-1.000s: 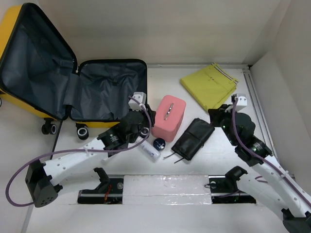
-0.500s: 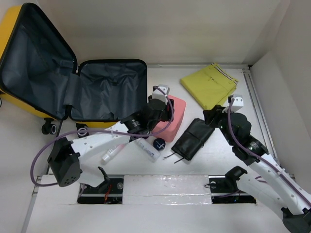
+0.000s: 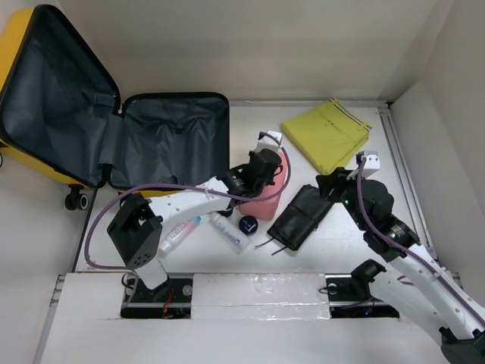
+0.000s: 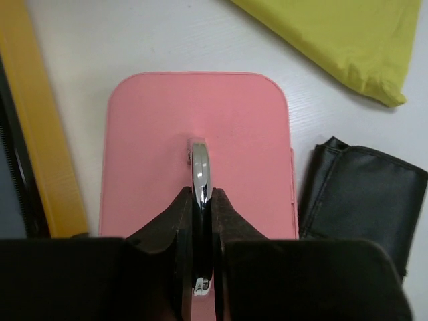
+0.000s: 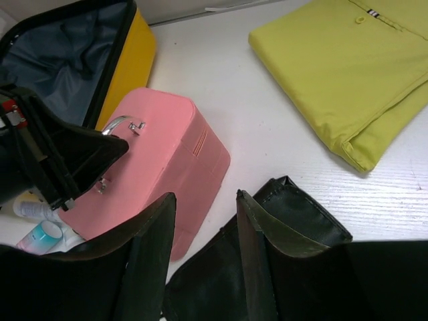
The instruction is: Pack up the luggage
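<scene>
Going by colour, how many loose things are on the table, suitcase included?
Yellow: 2, the suitcase and folded cloth
Pink: 1, the case
Black: 1, the pouch
Dark blue: 1, a small round item
White: 3, the tubes
Total: 8

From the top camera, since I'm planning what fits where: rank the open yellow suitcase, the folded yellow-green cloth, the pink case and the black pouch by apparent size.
1. Open yellow suitcase, by far largest.
2. Folded yellow-green cloth.
3. Black pouch and pink case: unsure, since the left arm covers much of the pink case.
</scene>
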`<act>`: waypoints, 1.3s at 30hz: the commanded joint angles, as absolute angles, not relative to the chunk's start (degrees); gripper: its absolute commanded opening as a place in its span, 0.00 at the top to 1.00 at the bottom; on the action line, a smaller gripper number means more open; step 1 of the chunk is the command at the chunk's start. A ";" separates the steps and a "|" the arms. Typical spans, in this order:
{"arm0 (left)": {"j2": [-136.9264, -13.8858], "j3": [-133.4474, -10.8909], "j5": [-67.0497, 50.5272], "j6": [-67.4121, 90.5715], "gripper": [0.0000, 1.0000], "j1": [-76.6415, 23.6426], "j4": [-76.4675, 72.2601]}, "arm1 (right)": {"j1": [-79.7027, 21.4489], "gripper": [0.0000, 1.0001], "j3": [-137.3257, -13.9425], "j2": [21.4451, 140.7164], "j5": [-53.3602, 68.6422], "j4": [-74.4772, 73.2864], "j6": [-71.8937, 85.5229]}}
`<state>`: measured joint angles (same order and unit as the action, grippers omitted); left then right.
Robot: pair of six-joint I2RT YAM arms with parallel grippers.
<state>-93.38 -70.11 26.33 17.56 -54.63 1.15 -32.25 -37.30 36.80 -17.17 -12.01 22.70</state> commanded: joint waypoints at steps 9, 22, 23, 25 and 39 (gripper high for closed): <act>-94.75 -92.52 29.45 10.90 1.00 -52.48 2.97 | -32.17 0.53 -36.21 34.63 -15.64 -9.23 22.41; -97.21 -116.20 20.75 10.28 1.00 -30.52 15.21 | -32.17 0.53 -34.11 35.42 -11.17 -2.20 23.02; -96.42 -114.63 20.05 10.28 1.00 -28.58 13.12 | -32.17 0.53 -34.10 36.03 -11.16 -2.20 23.03; -95.27 -111.80 16.72 9.58 1.00 -22.54 12.30 | -32.17 0.53 -32.79 36.04 -9.85 -0.18 24.25; -93.43 -100.29 1.96 1.68 1.00 2.53 10.63 | -33.75 0.53 -28.83 36.04 -10.99 2.55 23.73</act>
<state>-98.28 -101.67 9.15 4.03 1.43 17.43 -33.19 -29.08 36.40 -11.33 -1.63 23.75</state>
